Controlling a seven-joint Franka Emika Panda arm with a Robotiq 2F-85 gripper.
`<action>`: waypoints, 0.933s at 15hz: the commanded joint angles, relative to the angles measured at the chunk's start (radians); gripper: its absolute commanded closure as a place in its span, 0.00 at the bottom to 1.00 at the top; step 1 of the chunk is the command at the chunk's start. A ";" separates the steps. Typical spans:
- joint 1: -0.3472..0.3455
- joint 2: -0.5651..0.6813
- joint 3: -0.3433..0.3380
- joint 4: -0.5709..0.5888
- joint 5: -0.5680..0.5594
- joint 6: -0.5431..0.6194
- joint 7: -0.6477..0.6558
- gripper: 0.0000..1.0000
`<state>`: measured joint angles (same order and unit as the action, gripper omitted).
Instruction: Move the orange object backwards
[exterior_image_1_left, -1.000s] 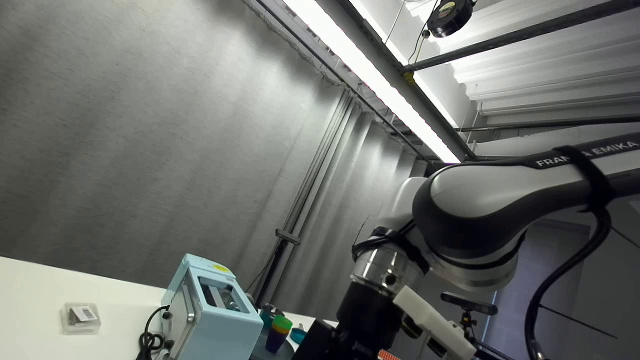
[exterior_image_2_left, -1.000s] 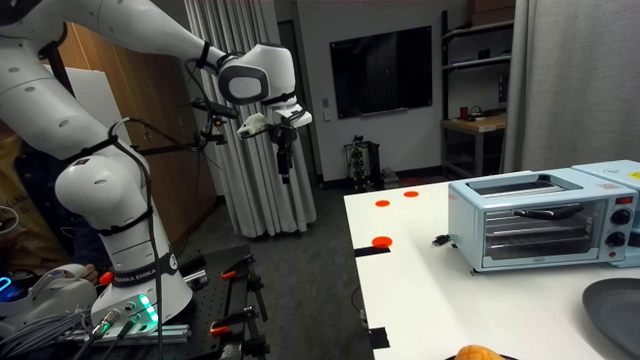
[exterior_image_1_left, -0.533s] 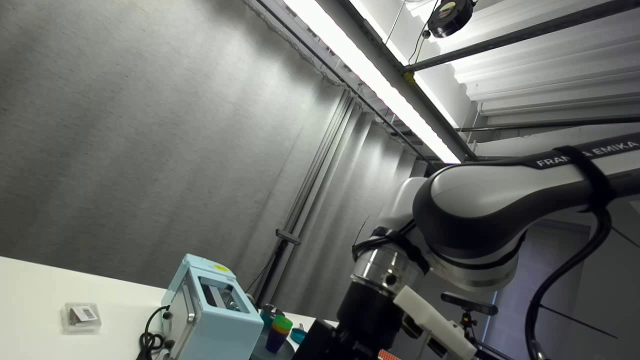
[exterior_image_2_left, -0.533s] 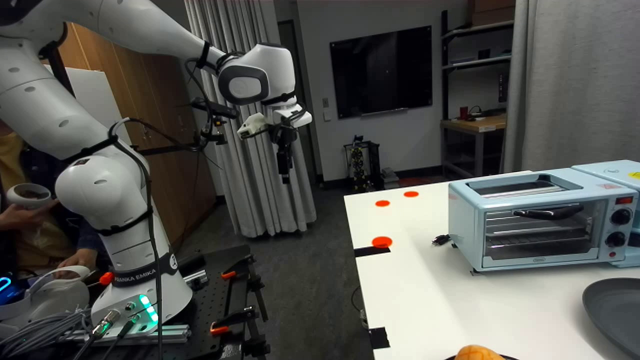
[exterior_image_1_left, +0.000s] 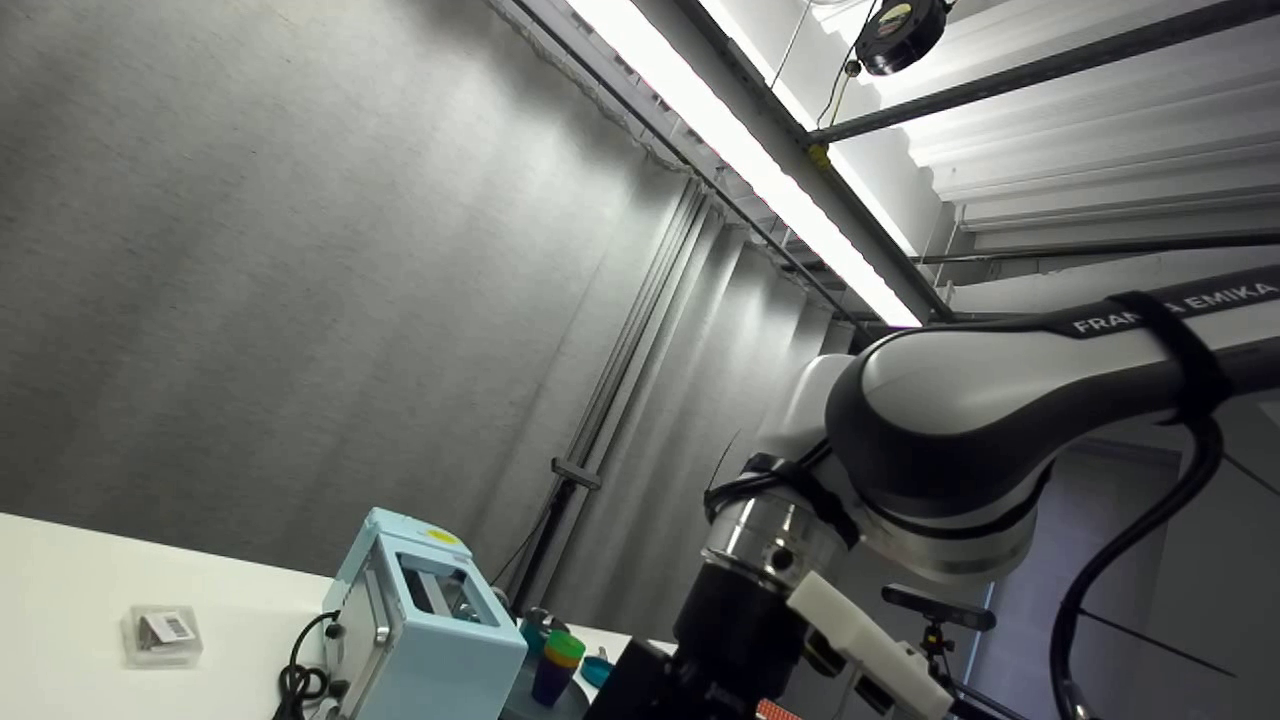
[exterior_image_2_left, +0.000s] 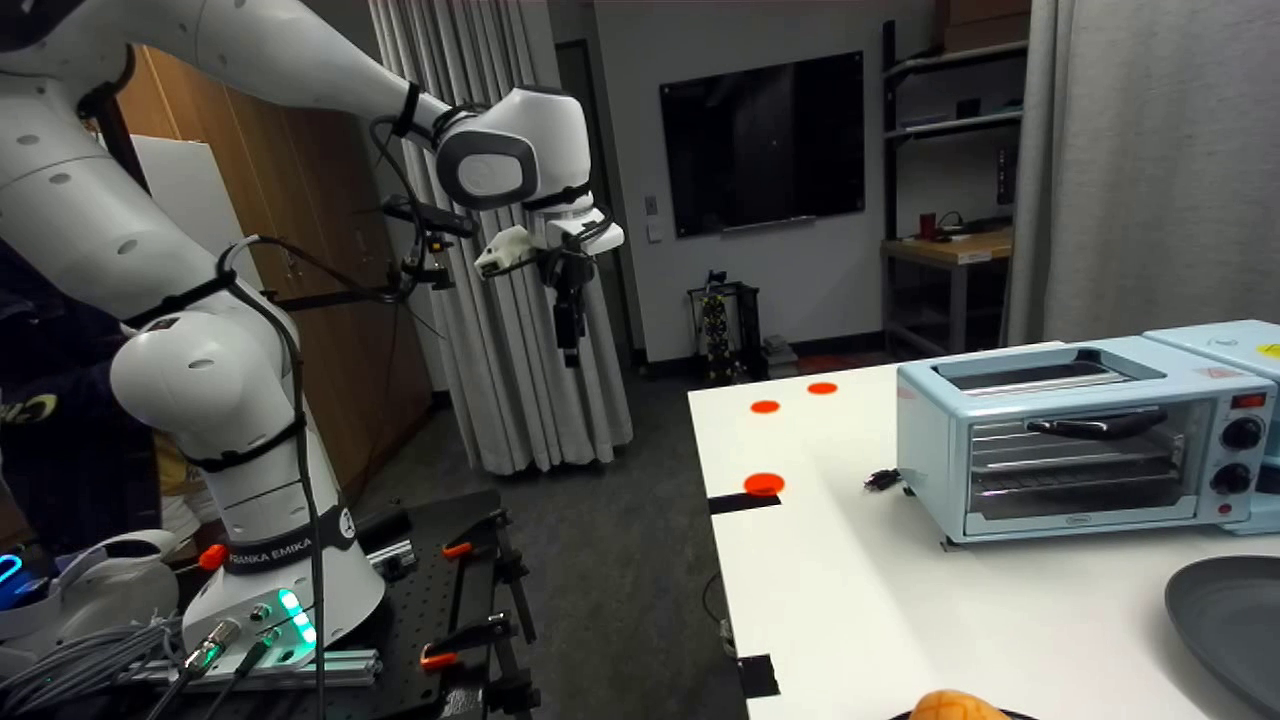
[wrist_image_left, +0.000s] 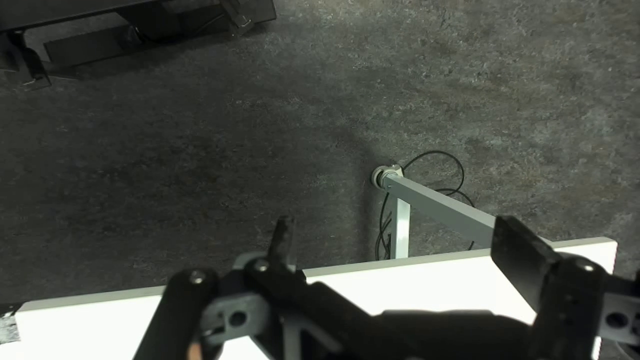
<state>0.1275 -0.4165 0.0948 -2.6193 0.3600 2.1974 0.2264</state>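
My jaws stand apart; in an exterior view the orange object (exterior_image_2_left: 956, 706) lies at seven o'clock from the toaster oven (exterior_image_2_left: 1080, 455).

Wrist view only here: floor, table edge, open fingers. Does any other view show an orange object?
Observer: Yes. A bun-like orange object shows in an exterior view, cut off by the bottom edge of the picture.

Operator: Anything bulky on this table?

Observer: A light-blue toaster oven, its door shut.
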 joint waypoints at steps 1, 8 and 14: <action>-0.005 0.000 0.004 0.001 0.001 -0.003 -0.001 0.00; -0.069 0.056 0.025 0.022 -0.123 0.154 0.048 0.00; -0.171 0.192 0.008 0.129 -0.328 0.320 0.128 0.00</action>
<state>0.0002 -0.3114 0.0968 -2.5637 0.1049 2.4944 0.3052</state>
